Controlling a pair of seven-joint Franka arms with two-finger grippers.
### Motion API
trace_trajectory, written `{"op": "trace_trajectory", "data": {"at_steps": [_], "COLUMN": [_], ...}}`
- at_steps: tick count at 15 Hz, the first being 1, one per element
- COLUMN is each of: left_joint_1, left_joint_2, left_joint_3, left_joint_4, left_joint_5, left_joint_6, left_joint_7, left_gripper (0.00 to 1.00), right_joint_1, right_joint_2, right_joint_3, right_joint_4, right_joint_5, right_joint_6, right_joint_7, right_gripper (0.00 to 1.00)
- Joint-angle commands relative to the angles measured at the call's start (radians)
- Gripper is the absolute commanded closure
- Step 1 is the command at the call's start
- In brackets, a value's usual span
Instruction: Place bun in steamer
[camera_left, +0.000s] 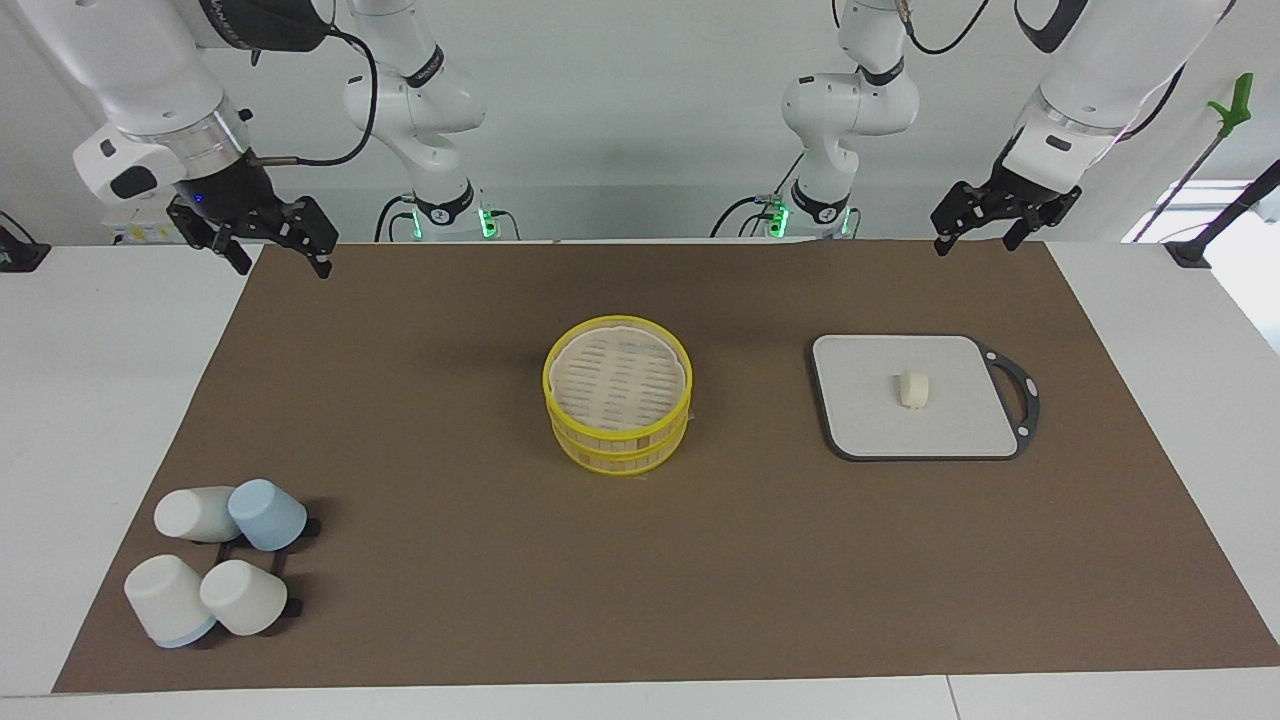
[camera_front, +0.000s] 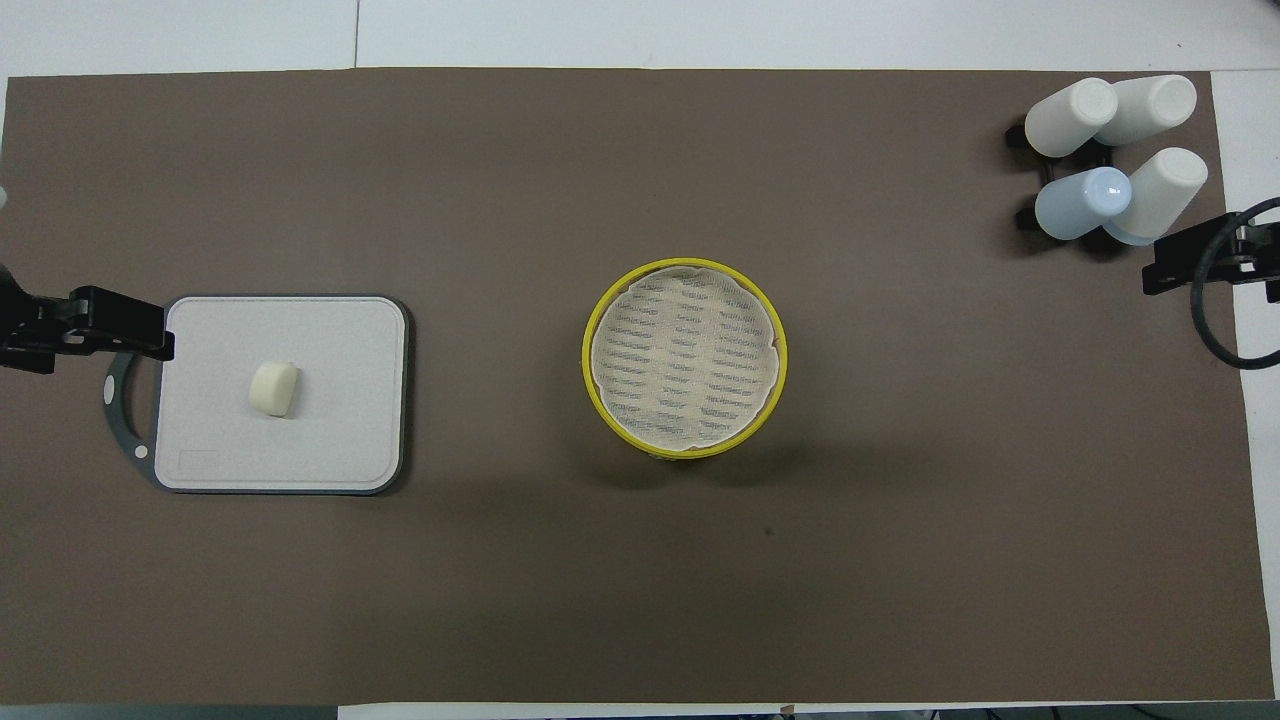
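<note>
The bun (camera_left: 913, 389) is a small cream-white roll lying on the grey cutting board (camera_left: 870, 420), toward the left arm's end of the table. It also shows in the overhead view (camera_front: 273, 388) on the board (camera_front: 330, 420). The yellow-rimmed steamer (camera_left: 618, 392) stands at the middle of the brown mat, two tiers high, its top showing a pale woven surface over slats (camera_front: 684, 357). My left gripper (camera_left: 977, 243) hangs open and empty above the mat's left side, near the board. My right gripper (camera_left: 282, 268) hangs open and empty over the mat's right side.
Several upturned cups, white and one pale blue (camera_left: 268, 515), sit on a black rack at the mat's corner farthest from the robots, at the right arm's end (camera_front: 1082, 200). The brown mat (camera_left: 450, 560) covers most of the white table.
</note>
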Motion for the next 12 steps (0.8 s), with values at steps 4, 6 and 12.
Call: {"op": "trace_trajectory", "data": {"at_steps": [4, 6, 12], "left_joint_1": [-0.007, -0.006, -0.003], "left_joint_2": [-0.005, -0.026, -0.057], "left_joint_3": [0.010, 0.010, 0.010], "left_joint_4": [0.009, -0.038, -0.104], "left_joint_5": [-0.005, -0.007, -0.007], "left_joint_6": [-0.009, 0.030, 0.070], "left_joint_7": [0.013, 0.013, 0.019], "left_gripper": [0.00, 0.00, 0.00], "right_joint_1": [-0.010, -0.001, 0.029], "right_joint_2": [-0.005, -0.009, -0.016], "right_joint_3": [0.007, 0.007, 0.014], "right_joint_4": [-0.013, -0.012, -0.015], "right_joint_5": [0.002, 0.002, 0.020], "right_joint_6": [0.005, 0.006, 0.003], "right_joint_7": [-0.014, -0.016, -0.022], "right_gripper": [0.00, 0.00, 0.00]}}
